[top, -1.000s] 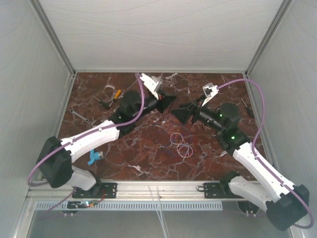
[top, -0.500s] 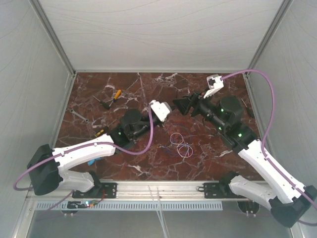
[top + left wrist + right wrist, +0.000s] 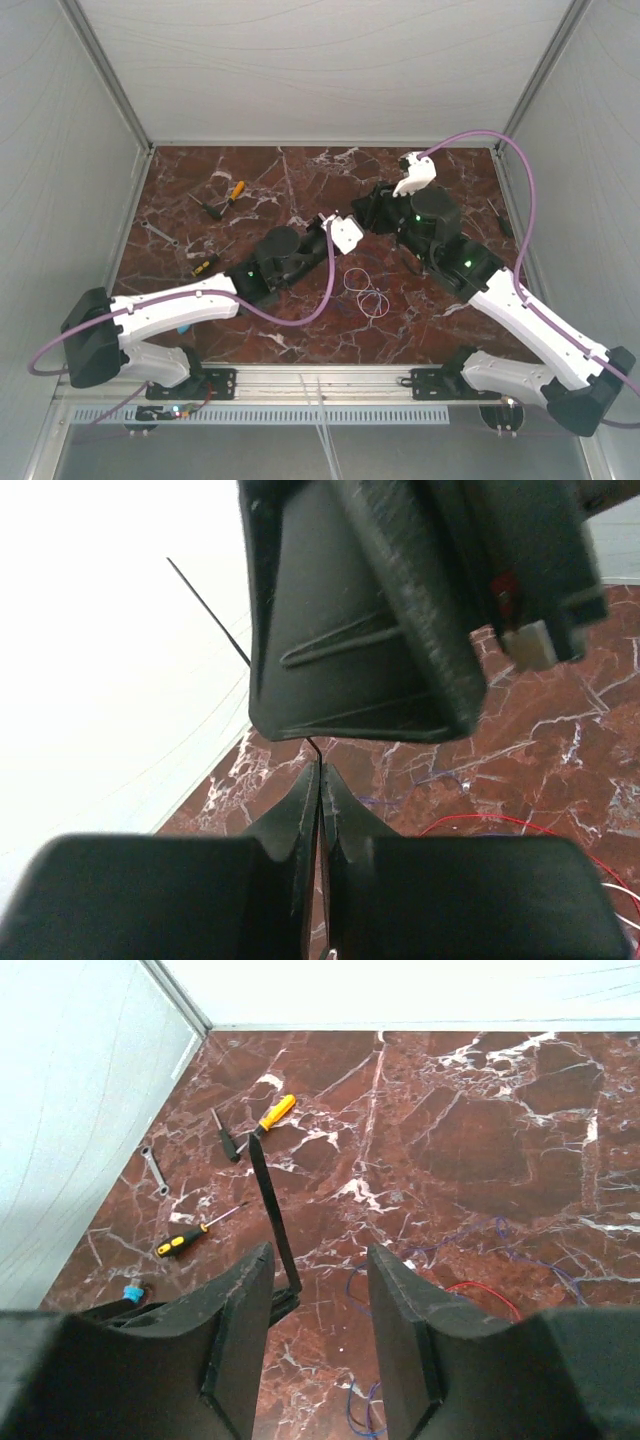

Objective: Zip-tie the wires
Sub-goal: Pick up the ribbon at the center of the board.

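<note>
- The left gripper (image 3: 320, 770) is pinched shut on a thin black zip tie (image 3: 268, 1200) that stands between the right gripper's (image 3: 320, 1255) parted fingers. The springy strip could flick aside.
- A skewed pinch might tug it free.
- The wires (image 3: 366, 290) lie loose mid-table, nearer than both grippers. Their loops may escape bundling.

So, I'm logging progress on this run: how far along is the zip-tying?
Done: the left gripper is shut on a black zip tie. In hand: the right gripper, open, appears to straddle the tie's strap, probably to take it. Left: the wires lie loose on the table, nothing around them, so looping and cinching remain.
</note>
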